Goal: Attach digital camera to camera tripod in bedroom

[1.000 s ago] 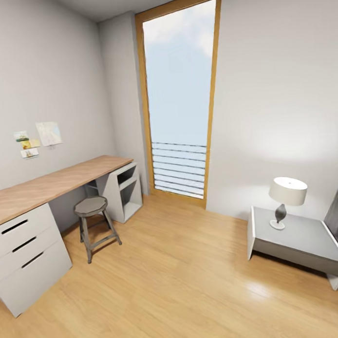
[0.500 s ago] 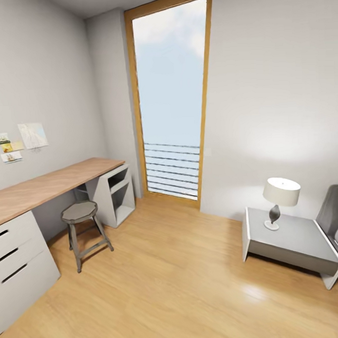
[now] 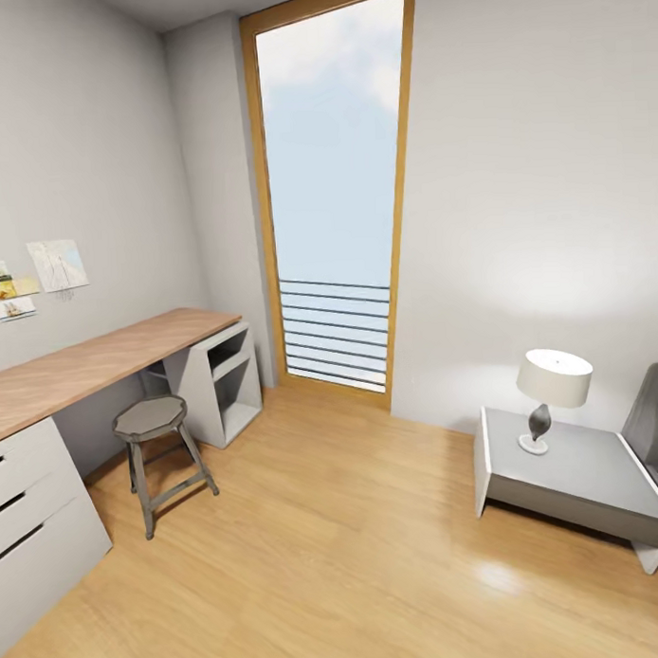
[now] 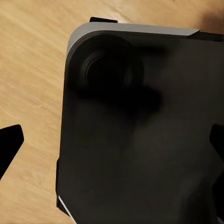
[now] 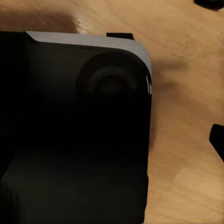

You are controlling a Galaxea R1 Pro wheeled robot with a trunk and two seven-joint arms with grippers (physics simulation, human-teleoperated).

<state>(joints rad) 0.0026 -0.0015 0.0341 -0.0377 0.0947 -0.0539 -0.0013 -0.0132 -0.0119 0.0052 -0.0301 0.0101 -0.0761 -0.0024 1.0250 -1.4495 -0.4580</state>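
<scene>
Bedroom: wood-top table (image 3: 102,361), stool (image 3: 152,421), tall window (image 3: 333,177), lamp (image 3: 554,383) on grey nightstand (image 3: 581,472). Both end effectors: opening can't be told.

Showing tall window (image 3: 332,191), pale grey walls (image 3: 532,170), plank floor (image 3: 327,547), wooden surface (image 3: 93,361), stool (image 3: 154,439), lamp (image 3: 551,392) glowing on bedside table (image 3: 581,472).

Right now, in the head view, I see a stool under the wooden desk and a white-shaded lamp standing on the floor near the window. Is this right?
Not quite. In the head view the lamp stands on the grey side table, not on the floor. The stool by the wooden desk is as you say.
</scene>
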